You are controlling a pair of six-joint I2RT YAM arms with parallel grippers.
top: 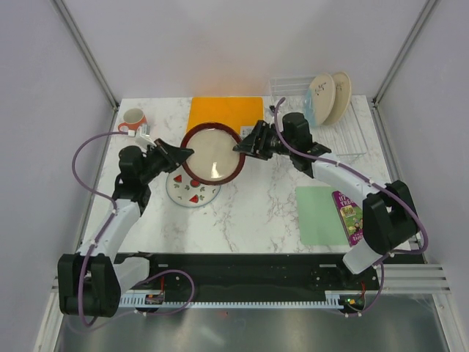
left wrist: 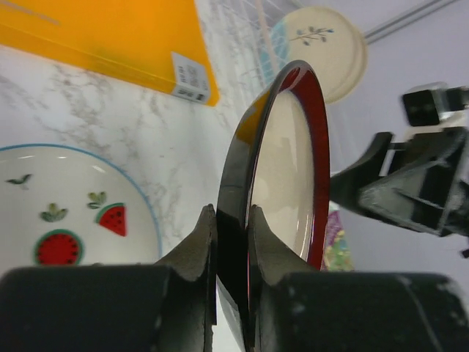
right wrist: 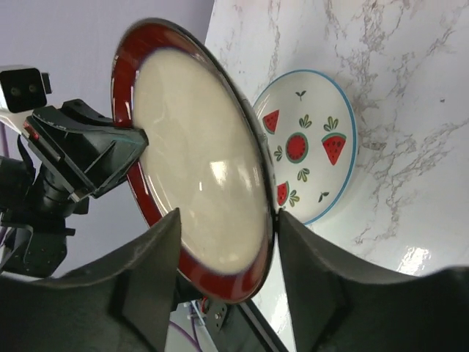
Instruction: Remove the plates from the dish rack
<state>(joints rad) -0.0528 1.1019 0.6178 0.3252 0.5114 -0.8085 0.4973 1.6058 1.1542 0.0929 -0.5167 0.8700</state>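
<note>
The dark-red-rimmed plate (top: 212,154) with a beige centre hangs tilted in the air between my two grippers. My left gripper (top: 183,154) is shut on its left rim, and in the left wrist view (left wrist: 233,220) both fingers pinch the plate (left wrist: 286,169). My right gripper (top: 242,145) is open, its jaws spread around the right rim (right wrist: 227,216) of the plate (right wrist: 198,161). The white plate with red fruit marks (top: 192,192) lies flat on the table below. The blue-and-cream plate (top: 321,94) and the cream plate (top: 341,95) stand in the wire dish rack (top: 359,139) at the back right.
An orange board (top: 223,114) lies at the back centre and an orange-red mug (top: 133,119) at the back left. A green mat (top: 319,214) and a small book (top: 348,216) lie at the right front.
</note>
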